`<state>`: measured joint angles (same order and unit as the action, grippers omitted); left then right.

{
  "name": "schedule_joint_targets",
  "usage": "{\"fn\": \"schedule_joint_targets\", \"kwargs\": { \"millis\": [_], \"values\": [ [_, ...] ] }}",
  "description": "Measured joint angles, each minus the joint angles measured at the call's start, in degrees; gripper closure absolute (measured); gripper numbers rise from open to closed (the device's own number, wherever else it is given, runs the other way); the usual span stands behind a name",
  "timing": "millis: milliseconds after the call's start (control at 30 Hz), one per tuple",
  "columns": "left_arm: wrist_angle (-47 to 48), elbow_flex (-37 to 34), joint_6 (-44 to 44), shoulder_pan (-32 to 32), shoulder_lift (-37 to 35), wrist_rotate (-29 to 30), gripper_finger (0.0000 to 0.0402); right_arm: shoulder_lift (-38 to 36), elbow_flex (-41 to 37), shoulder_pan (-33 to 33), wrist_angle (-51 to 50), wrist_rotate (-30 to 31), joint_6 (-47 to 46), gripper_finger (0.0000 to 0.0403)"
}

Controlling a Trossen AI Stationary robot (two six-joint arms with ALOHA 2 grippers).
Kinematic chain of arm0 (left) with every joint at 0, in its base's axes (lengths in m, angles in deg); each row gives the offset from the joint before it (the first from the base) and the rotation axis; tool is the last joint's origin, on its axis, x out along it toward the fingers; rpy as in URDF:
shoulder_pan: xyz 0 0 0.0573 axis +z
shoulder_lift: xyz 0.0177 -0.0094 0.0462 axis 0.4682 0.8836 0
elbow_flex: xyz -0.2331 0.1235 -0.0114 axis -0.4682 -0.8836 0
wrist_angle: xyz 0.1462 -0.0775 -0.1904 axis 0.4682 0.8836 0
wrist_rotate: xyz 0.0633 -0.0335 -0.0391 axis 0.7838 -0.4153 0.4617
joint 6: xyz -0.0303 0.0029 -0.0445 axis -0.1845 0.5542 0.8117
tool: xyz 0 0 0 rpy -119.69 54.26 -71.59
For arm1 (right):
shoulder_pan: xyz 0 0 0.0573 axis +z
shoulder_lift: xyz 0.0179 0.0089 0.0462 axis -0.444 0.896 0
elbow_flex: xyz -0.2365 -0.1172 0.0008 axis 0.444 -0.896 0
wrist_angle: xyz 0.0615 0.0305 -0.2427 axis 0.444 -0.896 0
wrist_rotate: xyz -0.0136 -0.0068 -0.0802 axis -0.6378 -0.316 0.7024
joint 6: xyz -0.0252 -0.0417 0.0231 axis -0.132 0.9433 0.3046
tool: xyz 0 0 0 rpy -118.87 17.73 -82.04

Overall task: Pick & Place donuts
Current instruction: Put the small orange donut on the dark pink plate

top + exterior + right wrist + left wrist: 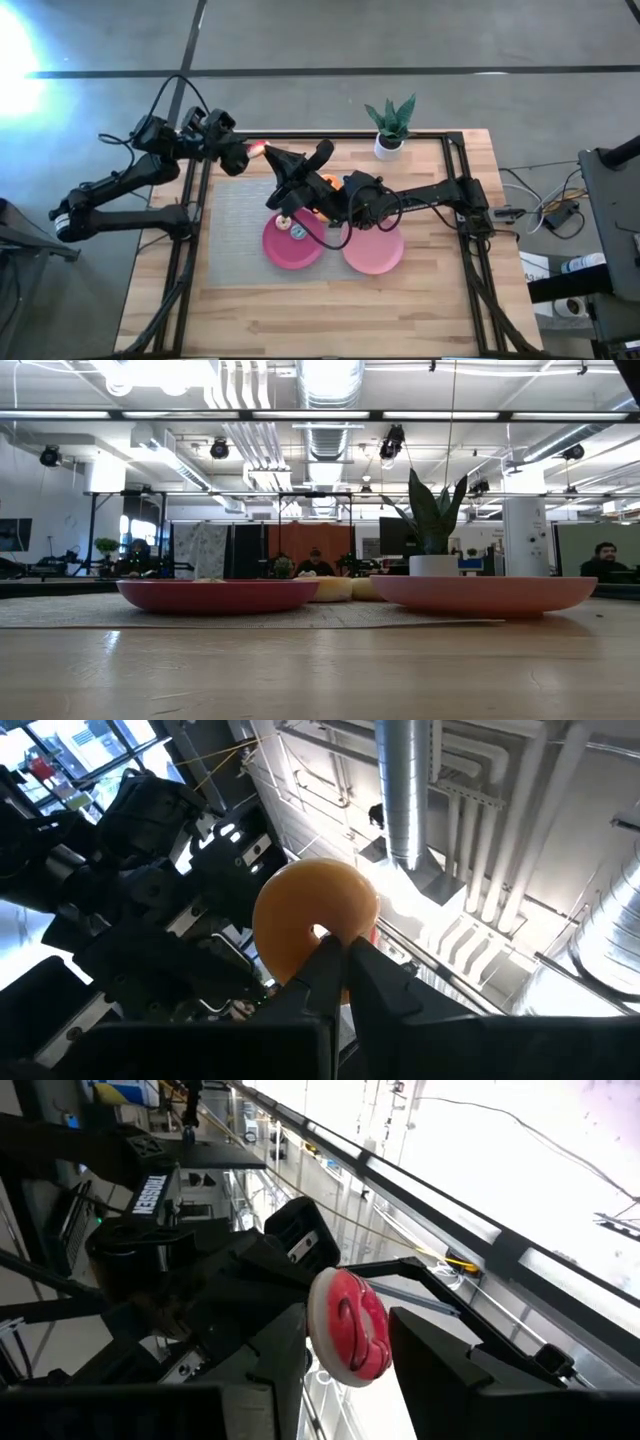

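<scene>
A donut [345, 1325] with red icing and an orange underside [300, 915] hangs high above the table's far left part. My left gripper [248, 150] is part open around it. My right gripper [272, 154] reaches in from the right and is shut. Its fingertips [335, 960] stand at the donut's underside just below the hole. Two more donuts [291, 227] lie on the magenta plate [275, 250]. Others [330, 588] lie on the mat between the plates. Neither gripper shows in the low view. My left gripper stands part open around the donut's outer rim [312, 1320], one finger on each of two opposite sides. The fingers come from the table's left, slanting upward. The donut stands on edge, lifted clear, its red icing turned toward the left wrist. My right gripper's shut fingertips overlap the orange ring below the hole [322, 942], coming from the table's right and slanting upward. Whether they touch it I cannot tell.
A pink plate [385, 262] sits right of the magenta one on the wooden table. A grey mesh mat [225, 215] covers the table's left half. A potted plant [390, 130] stands at the far edge. A black frame [185, 240] borders the table. People sit in the room beyond.
</scene>
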<state>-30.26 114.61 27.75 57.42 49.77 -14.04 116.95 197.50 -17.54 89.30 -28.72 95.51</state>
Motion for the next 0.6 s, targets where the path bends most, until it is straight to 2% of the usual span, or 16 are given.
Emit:
{"fn": "schedule_joint_targets", "kwargs": {
  "millis": [600],
  "values": [
    [-2.46,0.04,0.55,-2.56,1.76,1.40,0.0282,0.04,-0.11,-0.83,-0.28,-1.73,-1.07,0.0394]
  ]
}}
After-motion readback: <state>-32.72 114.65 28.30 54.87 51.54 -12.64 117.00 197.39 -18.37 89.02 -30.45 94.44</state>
